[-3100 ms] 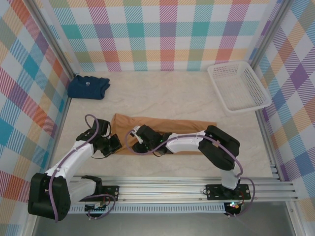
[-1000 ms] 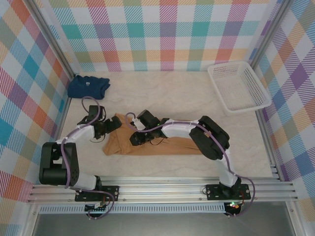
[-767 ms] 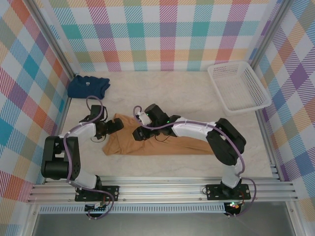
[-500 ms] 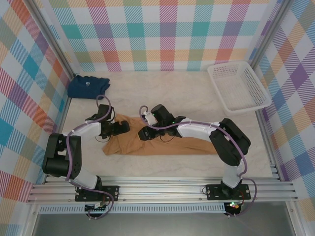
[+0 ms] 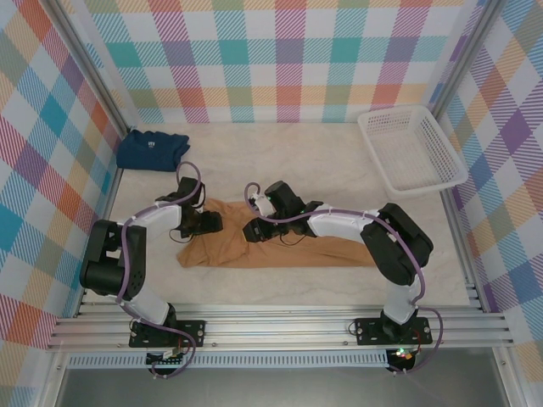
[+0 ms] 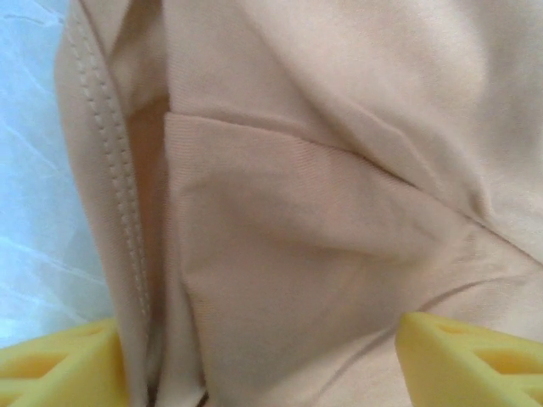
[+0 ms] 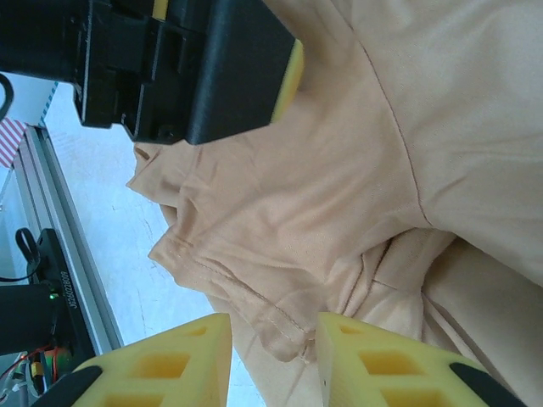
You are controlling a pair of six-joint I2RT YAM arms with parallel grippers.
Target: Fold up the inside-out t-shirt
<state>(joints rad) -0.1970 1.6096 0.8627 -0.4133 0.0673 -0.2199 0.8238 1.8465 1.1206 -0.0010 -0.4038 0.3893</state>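
Note:
The tan inside-out t-shirt [image 5: 288, 248] lies across the middle of the table, its left end rumpled and folded over. My left gripper [image 5: 207, 223] is pressed down on that upper left end. In the left wrist view its yellow fingers [image 6: 59, 365] stand wide apart with smooth fabric [image 6: 280, 212] and a stitched hem between them, so the left gripper [image 6: 263, 339] is open. Just to its right, my right gripper [image 5: 254, 229] hovers low over the bunched cloth. The right gripper [image 7: 273, 326] is partly open, with a hem fold [image 7: 284, 326] lying loose between its fingers.
A folded navy shirt [image 5: 153, 149] lies at the back left. A white basket [image 5: 410, 148] stands at the back right. The left arm's black wrist housing [image 7: 170, 68] sits close in front of the right gripper. A metal rail [image 5: 280, 326] runs along the near edge.
The left gripper slid right onto the shirt's upper left end and its jaws opened wide. The right gripper shifted a little right and toward the back over the bunched fabric.

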